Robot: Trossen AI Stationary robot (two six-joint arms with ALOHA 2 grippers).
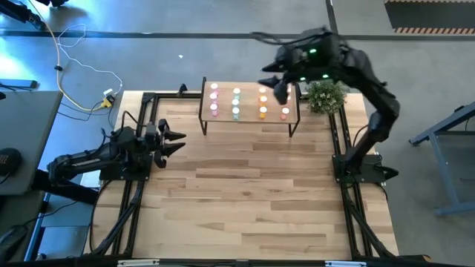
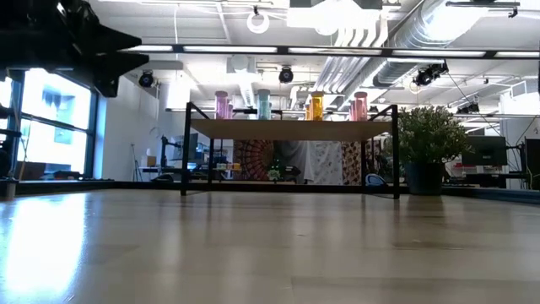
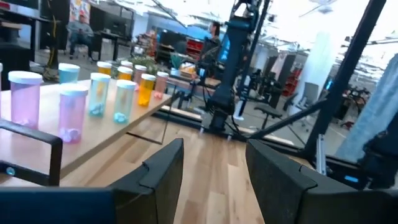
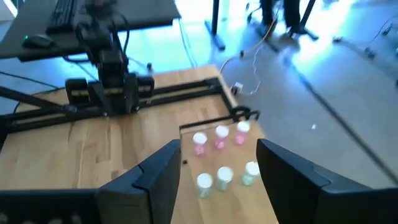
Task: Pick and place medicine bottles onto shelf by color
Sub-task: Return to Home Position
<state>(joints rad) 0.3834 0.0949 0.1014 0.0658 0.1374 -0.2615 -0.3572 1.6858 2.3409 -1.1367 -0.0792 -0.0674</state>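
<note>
Above the shelf (image 1: pixel 249 118) and medicine bottles (image 1: pixel 236 111), right jaws hang parted.

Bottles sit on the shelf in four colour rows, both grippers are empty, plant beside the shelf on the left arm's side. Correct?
No: the plant stands beside the shelf on the right arm's side, as the high view shows. The rest holds: the medicine bottles sit on the shelf in four colour rows, and the left gripper and right gripper are open and empty.
</note>
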